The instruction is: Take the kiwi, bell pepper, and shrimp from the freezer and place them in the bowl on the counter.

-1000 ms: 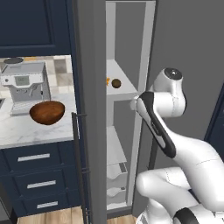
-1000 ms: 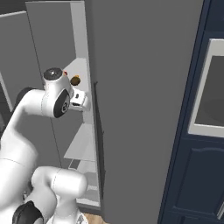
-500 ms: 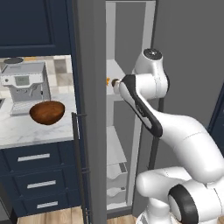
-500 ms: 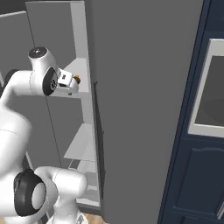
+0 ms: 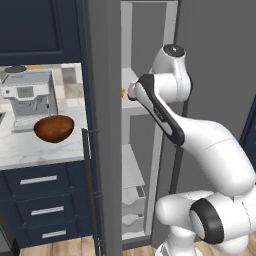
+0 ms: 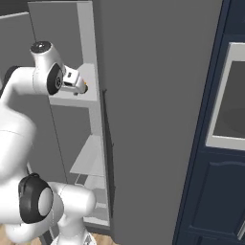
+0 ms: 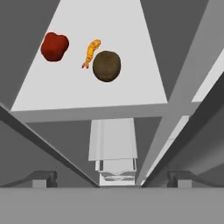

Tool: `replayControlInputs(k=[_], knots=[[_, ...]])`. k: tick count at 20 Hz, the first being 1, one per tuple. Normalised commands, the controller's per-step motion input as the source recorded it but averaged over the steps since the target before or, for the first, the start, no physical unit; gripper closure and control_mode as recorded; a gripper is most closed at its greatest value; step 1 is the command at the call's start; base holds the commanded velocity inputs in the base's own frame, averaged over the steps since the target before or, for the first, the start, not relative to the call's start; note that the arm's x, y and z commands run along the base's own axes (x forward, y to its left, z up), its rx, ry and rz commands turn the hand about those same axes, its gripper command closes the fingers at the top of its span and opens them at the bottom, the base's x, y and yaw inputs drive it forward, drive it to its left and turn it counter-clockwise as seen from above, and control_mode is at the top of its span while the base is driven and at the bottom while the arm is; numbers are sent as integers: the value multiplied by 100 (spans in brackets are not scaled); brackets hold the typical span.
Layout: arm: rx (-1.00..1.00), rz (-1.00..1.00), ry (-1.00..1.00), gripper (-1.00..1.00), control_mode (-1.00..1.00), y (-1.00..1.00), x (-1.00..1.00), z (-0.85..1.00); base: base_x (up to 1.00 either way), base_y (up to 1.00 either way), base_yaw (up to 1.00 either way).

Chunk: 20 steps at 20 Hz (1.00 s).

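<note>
In the hand view the white freezer shelf (image 7: pixel 65 89) carries the red bell pepper (image 7: pixel 54 46), the orange shrimp (image 7: pixel 91 53) and the olive-brown kiwi (image 7: pixel 107 66), close together. My gripper (image 7: pixel 113 179) is open and holds nothing; its fingertips (image 7: pixel 43 178) sit short of the shelf's front edge, apart from the food. From the right base view the gripper (image 6: pixel 79 85) is at the upper shelf of the freezer (image 6: pixel 91 148), beside an orange speck of shrimp (image 6: pixel 84 87). The reddish-brown bowl (image 5: pixel 54 128) stands on the counter (image 5: pixel 25 150), left of the freezer (image 5: pixel 142 150).
The open grey freezer door (image 5: pixel 102 150) with its dark handle (image 5: pixel 89 185) stands between shelf and counter. A coffee machine (image 5: pixel 30 97) sits behind the bowl. Navy drawers (image 5: pixel 40 180) are below. White freezer drawers (image 7: pixel 113 148) lie under the shelf. A wall oven (image 6: pixel 229 105) is at right.
The arm has swung up and left, bringing the hand in to the upper freezer shelf. The jaws have stayed open. The food and the bowl have not moved.
</note>
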Motion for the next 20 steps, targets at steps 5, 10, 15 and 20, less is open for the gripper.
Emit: replayControlInputs(k=[5,10,15,20], knots=[[1,0,-5,-100,-100,5,33,0,0,0,0],[0,0,3,-100,-100,6,60,0,0,0,0],[-2,0,12,-100,-100,5,57,0,0,0,0],[-2,0,4,-100,-100,0,35,-1,0,0,0]])
